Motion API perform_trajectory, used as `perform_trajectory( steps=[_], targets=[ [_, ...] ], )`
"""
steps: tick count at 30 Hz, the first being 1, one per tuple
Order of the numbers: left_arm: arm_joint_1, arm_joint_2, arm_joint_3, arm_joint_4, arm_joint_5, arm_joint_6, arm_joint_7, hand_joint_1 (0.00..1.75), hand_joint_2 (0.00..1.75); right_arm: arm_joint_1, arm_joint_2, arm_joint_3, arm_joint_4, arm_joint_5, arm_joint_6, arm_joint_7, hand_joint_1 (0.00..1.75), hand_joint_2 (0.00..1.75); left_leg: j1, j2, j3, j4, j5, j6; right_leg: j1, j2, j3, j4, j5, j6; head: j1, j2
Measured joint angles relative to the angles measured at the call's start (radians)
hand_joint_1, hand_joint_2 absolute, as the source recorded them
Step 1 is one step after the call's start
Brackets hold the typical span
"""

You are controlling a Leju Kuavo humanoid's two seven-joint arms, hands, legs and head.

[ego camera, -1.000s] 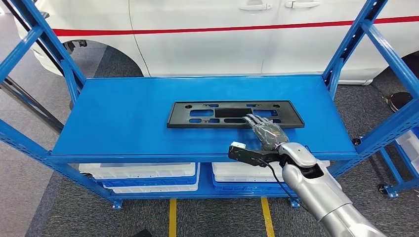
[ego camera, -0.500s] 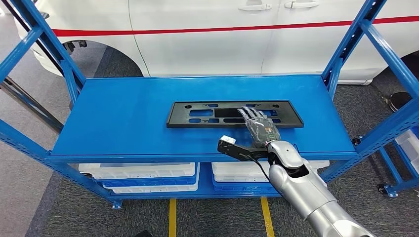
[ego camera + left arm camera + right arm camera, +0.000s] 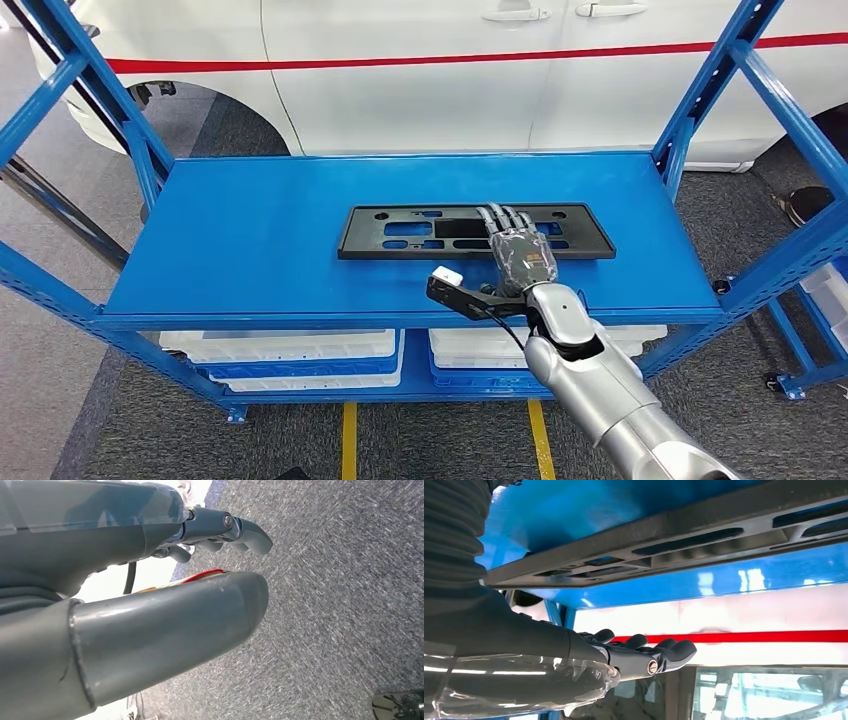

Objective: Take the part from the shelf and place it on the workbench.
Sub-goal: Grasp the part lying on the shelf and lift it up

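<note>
The part (image 3: 420,232) is a flat black rectangular frame with cut-outs, lying across the middle of the blue shelf (image 3: 250,260). My right hand (image 3: 518,250) reaches over its right half with the fingers stretched out flat and nothing held. In the right wrist view the fingers (image 3: 659,657) hover a little off the part (image 3: 704,535), with a gap between them. My left hand (image 3: 150,590) hangs over grey carpet, thumb and fingers apart and holding nothing.
Blue shelf uprights (image 3: 705,95) slant up at both sides. A white car (image 3: 450,70) with a red stripe stands right behind the shelf. White bins (image 3: 290,350) sit on the lower level. Yellow lines (image 3: 348,440) mark the floor in front.
My right hand has moved forward and to the left, from the part's near edge to over its right half. The part has not moved.
</note>
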Motion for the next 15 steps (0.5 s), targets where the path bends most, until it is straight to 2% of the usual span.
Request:
perform_trajectory(
  steps=[9, 15],
  targets=[
    [-0.002, 0.0, -0.005, 0.0, -0.015, -0.009, -0.003, 0.0, 0.0, -0.001, 0.011, 0.0, 0.082, 0.055, -0.024, 0.062, 0.0, 1.75, 0.0, 0.0, 0.0, 0.0, 0.0, 0.0, 0.0, 0.0, 0.0, 0.0, 0.0, 0.0, 0.0, 0.0],
    [-0.003, 0.0, -0.006, 0.0, -0.017, -0.009, -0.006, 0.0, 0.0, -0.001, 0.011, 0.0, 0.13, 0.061, -0.027, 0.072, 0.0, 1.75, 0.0, 0.0, 0.0, 0.0, 0.0, 0.0, 0.0, 0.0, 0.0, 0.0, 0.0, 0.0, 0.0, 0.0]
  ],
)
